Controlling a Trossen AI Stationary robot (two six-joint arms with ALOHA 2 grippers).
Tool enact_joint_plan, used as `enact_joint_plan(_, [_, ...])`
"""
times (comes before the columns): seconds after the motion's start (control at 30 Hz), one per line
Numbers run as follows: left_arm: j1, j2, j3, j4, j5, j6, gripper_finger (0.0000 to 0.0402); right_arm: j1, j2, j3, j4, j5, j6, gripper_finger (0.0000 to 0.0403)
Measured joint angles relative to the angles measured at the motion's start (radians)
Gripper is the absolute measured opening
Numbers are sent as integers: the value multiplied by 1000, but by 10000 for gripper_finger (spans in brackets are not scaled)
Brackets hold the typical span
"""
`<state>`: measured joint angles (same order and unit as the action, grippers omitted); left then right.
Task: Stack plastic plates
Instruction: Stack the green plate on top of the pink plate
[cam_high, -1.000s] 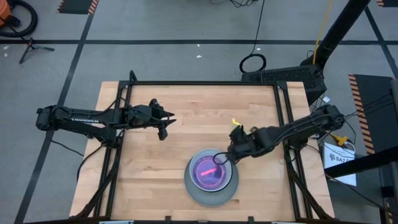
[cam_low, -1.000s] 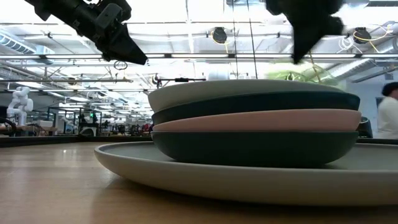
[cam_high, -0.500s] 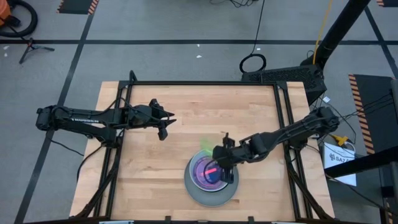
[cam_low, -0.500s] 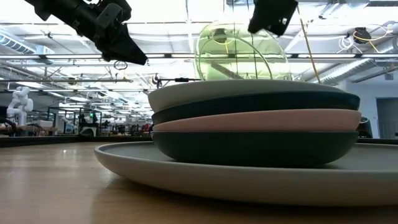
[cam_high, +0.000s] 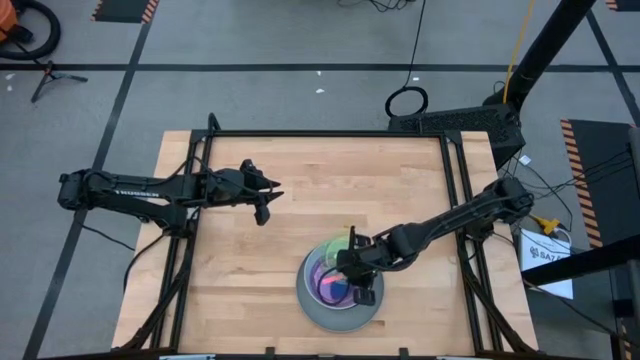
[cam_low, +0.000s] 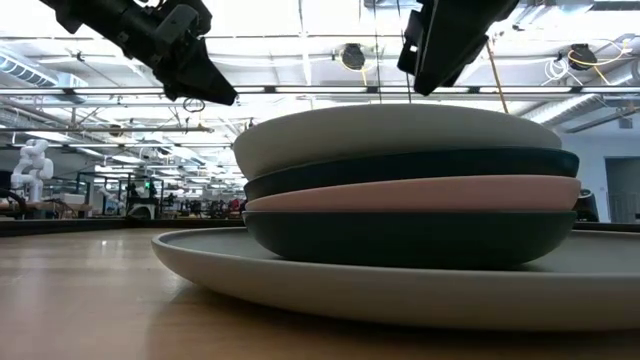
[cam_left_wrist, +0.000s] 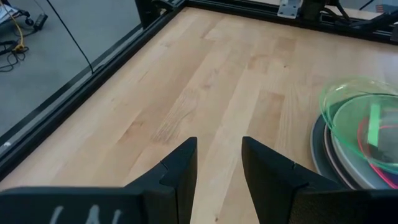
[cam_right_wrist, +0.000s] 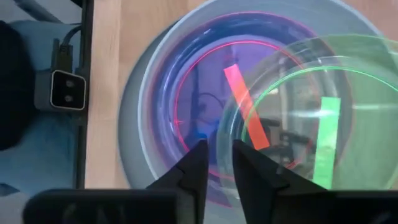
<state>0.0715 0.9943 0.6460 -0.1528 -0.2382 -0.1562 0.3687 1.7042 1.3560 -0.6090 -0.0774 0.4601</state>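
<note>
Your green plate (cam_high: 340, 250) sits tilted on the magenta plate (cam_high: 331, 280) atop the stack, overhanging its far edge. The stack rests on the large grey plate (cam_high: 318, 305) near the desk's (cam_high: 300, 180) near edge, right of centre. The right end effector (cam_high: 358, 283) hovers over the stack, fingers nearly together; whether it grips the rim is hidden. The left end effector (cam_high: 262, 194) waits spread, well left, over bare wood.

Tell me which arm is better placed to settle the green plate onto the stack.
The right. Its gripper is already over the stack on the large grey plate, at the green plate, which sits off-centre over the magenta plate. The left gripper hangs open, away over bare table.
</note>
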Motion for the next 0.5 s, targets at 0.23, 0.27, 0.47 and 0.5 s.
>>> enact_joint_plan(0.23, [-10,0,0,-20,0,-41,132,-5,0,0,-21,1,-141,101])
enact_joint_plan(0.27, [-17,0,0,-25,-1,-49,132,-9,0,0,-31,9,-172,103])
enact_joint_plan(0.47, [-73,0,0,-49,0,-104,132,-54,-74,0,-207,155,-249,100])
enact_joint_plan(0.5, [-83,0,0,-48,-1,-114,132,-61,-94,0,-236,191,-257,98])
